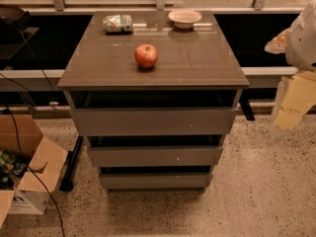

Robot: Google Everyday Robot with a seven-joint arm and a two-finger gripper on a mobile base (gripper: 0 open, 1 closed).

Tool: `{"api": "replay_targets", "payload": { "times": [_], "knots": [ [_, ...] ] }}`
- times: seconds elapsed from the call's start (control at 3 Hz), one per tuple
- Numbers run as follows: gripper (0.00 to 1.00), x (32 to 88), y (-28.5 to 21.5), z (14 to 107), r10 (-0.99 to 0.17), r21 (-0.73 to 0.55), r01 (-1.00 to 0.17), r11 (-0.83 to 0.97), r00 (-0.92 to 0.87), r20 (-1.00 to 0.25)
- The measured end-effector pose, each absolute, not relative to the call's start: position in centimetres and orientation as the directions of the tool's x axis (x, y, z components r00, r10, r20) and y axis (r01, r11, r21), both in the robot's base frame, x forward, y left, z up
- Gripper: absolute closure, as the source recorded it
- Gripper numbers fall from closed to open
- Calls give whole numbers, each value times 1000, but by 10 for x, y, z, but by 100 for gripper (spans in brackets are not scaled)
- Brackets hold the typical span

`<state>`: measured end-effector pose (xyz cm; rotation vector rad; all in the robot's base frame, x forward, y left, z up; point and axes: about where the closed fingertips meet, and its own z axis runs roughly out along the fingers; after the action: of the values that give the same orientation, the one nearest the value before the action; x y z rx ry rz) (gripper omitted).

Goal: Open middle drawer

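A grey-brown cabinet point(153, 78) stands in the middle of the camera view with three handleless drawers stacked in its front. The middle drawer point(154, 156) has a plain flat front of medium height with a tiny pale speck right of centre, and it sits flush, closed. Above it is the tallest drawer front point(153, 121); below it is the slimmest one point(155, 181). My gripper point(291, 105) is at the right edge of the view, pale yellow under a white arm part, raised and well to the right of the cabinet, touching nothing.
On the cabinet top lie a red apple point(146, 56), a white bowl point(184, 18) and a crumpled snack bag point(117, 23). An open cardboard box point(29, 174) and black cables point(29, 177) are on the speckled floor at the left. A black table leg point(71, 164) runs beside the cabinet.
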<state>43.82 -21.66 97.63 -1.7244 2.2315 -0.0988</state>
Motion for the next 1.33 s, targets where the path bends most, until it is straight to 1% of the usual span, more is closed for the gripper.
{"api": "replay_targets", "payload": {
  "times": [0.33, 0.67, 1.0, 1.33],
  "knots": [
    [0, 438, -217, 976, -953, -246, -931, 270, -221, -207],
    [0, 438, -202, 969, -952, -264, -927, 268, -211, -224],
    [0, 445, -183, 933, -935, -258, -924, 282, -204, -291],
    [0, 467, -175, 884, -902, -246, -918, 310, -202, -381]
  ]
}}
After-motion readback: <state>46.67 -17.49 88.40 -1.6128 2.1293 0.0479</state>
